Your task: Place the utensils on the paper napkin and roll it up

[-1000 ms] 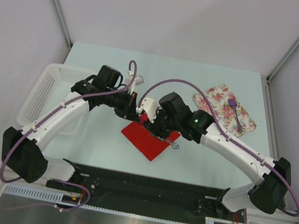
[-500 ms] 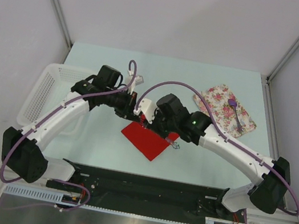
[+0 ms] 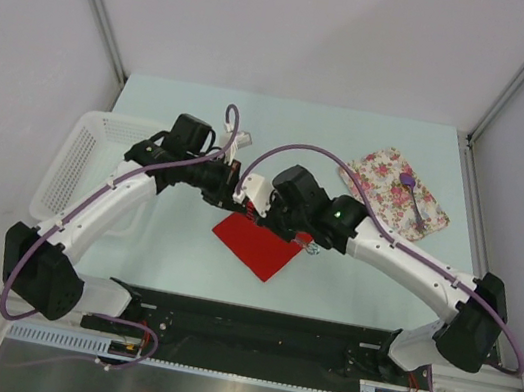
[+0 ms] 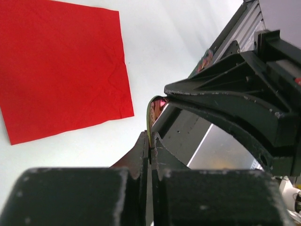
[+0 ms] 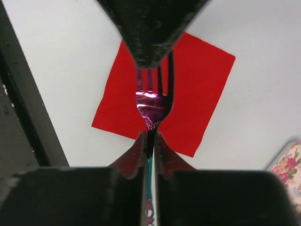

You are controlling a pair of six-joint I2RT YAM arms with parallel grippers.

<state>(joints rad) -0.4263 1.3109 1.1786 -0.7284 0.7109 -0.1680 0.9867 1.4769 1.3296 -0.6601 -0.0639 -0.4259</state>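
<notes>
The red paper napkin (image 3: pixel 255 247) lies flat on the table below both grippers; it also shows in the left wrist view (image 4: pixel 61 70) and the right wrist view (image 5: pixel 197 89). My right gripper (image 3: pixel 262 214) (image 5: pixel 150 137) is shut on the pink-purple fork (image 5: pixel 152 101), held above the napkin with its tines pointing away. My left gripper (image 3: pixel 239 192) (image 4: pixel 150 141) is shut on a thin gold-edged utensil (image 4: pixel 151 115), seen edge-on, which looks like the same fork. The two grippers are close together, tip to tip, over the napkin's far corner.
A white floral cloth (image 3: pixel 380 171) lies at the back right with a purple spoon-shaped utensil (image 3: pixel 412 196) on it. A white basket (image 3: pixel 72 168) stands at the left. A black rail (image 3: pixel 249 328) runs along the near edge.
My right gripper has shifted slightly left and away with the fork, closer to the left gripper. The left arm and the napkin have not visibly moved.
</notes>
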